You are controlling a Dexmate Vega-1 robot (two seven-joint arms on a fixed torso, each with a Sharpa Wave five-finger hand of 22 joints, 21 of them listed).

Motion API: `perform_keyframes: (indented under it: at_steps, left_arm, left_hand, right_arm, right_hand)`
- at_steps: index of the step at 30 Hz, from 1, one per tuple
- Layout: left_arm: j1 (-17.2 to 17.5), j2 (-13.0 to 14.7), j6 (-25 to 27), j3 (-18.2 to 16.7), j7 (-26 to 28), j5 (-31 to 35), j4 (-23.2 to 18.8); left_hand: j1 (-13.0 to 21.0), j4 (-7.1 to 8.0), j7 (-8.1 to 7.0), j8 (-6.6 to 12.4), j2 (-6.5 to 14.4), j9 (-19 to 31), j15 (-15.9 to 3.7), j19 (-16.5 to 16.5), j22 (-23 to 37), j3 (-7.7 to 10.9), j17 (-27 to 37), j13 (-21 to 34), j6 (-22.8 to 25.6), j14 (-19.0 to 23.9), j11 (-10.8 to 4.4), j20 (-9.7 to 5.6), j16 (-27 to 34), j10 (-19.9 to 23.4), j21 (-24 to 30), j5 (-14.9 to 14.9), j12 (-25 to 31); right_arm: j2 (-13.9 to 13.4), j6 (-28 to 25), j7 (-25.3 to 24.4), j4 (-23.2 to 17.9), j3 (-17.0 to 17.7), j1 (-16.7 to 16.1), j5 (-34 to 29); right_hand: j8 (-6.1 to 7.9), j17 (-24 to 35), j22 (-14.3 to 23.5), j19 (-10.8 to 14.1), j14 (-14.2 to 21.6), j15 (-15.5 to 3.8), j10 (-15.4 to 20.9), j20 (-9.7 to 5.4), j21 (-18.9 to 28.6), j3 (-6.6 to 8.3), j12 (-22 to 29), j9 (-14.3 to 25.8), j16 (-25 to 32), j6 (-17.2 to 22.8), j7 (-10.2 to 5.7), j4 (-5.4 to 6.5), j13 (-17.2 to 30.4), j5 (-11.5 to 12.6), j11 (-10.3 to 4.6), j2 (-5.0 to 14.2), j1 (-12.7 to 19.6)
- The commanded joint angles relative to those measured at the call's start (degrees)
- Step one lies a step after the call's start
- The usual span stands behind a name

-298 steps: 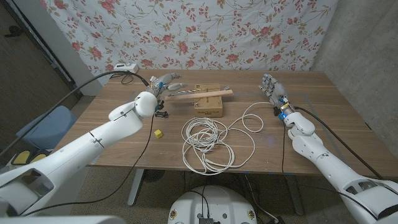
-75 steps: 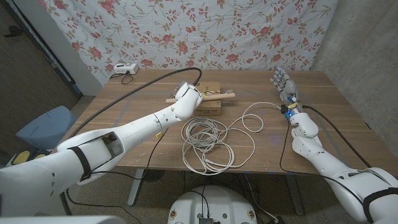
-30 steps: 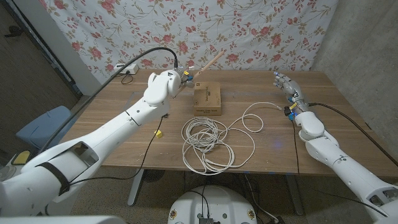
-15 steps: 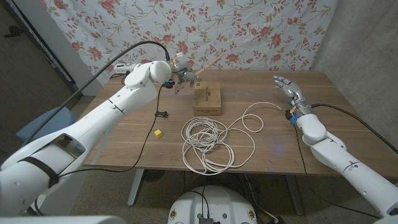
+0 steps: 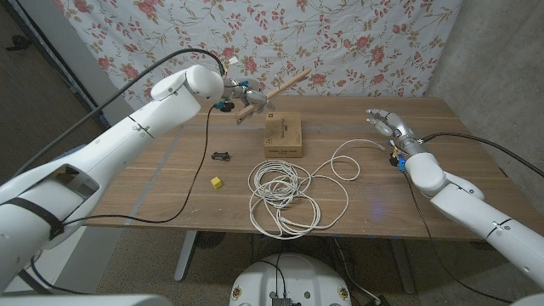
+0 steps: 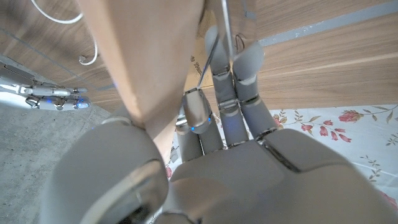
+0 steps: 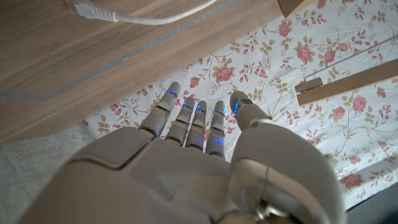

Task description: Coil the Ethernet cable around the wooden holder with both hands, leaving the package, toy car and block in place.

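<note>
My left hand grips the wooden holder and holds it in the air above the table's back left, tilted up to the right. In the left wrist view the holder runs past my curled fingers. The white Ethernet cable lies in loose loops on the table's front middle, one end reaching right. My right hand hovers open just beyond that end, fingers partly bent. The cardboard package, black toy car and yellow block sit on the table.
A flowered curtain hangs behind the wooden table. A black arm cable droops from my left arm over the table's left half. In the right wrist view a stretch of white cable lies on the wood.
My left arm has swung left and up, lifting the wooden holder higher off the table. My right hand has moved slightly forward and left, toward the cable's end.
</note>
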Motion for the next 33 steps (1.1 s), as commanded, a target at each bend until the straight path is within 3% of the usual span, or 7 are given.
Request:
perform_keyframes:
  at_steps: [1, 12, 24, 33]
  left_arm:
    - [-4.66, 3.07, 0.09, 1.62, -4.09, -8.63, 1.94]
    - [-7.24, 5.41, 1.39, 2.46, -5.05, -10.8, 2.02]
    - [-16.61, 4.79, 5.11, 9.23, -14.65, -6.42, 6.04]
    - [-18.03, 5.06, 3.47, 7.82, -16.24, -8.57, 9.02]
  left_hand:
    - [8.44, -0.29, 1.6, 0.71, 7.51, 0.12, -10.18, 2.42, -1.11, 0.27, 23.71, 0.03, 1.81, 13.47, -0.1, -3.0, 30.28, 0.31, 0.56, 0.94, -0.03]
    - [8.62, -0.03, 1.65, 1.21, 6.99, -0.35, -10.03, 1.61, -2.68, 0.47, 21.9, 0.03, 1.52, 13.18, 0.1, -2.94, 30.84, 0.23, 1.45, 2.25, -0.07]
    - [9.35, -0.39, 1.78, 1.35, 6.03, -1.64, -9.59, 0.32, -5.61, 0.47, 20.77, 0.04, 1.62, 13.12, 0.12, -2.64, 31.8, 0.05, 1.2, 3.32, -0.1]
    - [9.82, -0.65, 1.72, 1.69, 5.38, -1.92, -9.35, -0.28, -7.27, 0.03, 19.51, 0.03, 1.52, 13.0, 0.14, -2.72, 31.9, -0.22, 1.7, 3.65, -0.13]
  right_arm:
    - [-5.72, -19.29, 4.41, -10.84, -5.0, 1.88, -8.36]
    - [-6.5, -27.5, 8.12, -13.81, -10.8, 5.01, -14.09]
    - [-4.59, -30.54, 7.98, -12.66, -14.64, 7.0, -18.42]
    - [-1.77, -33.89, 7.96, -9.77, -19.07, 9.84, -23.83]
  right_hand:
    - [-0.59, 0.35, 0.13, -0.04, -1.5, 0.08, -0.67, -0.08, -0.16, 0.15, -0.44, 0.14, -0.42, -0.69, -1.17, 0.29, 0.25, 0.03, -0.67, -0.62, 1.67]
    - [-1.71, 0.74, 0.14, -0.85, -4.07, 0.71, -3.1, -0.12, -0.59, -1.17, -1.34, 0.2, -1.2, -3.25, -1.82, 0.94, 0.38, 0.2, -0.93, -2.54, 3.1]
    - [-2.84, 1.04, 0.13, -0.96, -5.61, 0.52, -7.57, -0.41, -0.76, -2.53, -2.29, 0.26, -1.59, -7.9, -2.73, 1.24, 0.5, 0.89, -2.21, -3.96, 4.69]
    - [-2.75, 1.06, 0.13, -0.77, -6.02, 0.09, -9.25, -0.82, -0.75, -2.91, -2.32, 0.28, -1.71, -9.14, -3.3, 1.01, 0.53, 1.39, -3.19, -4.56, 5.9]
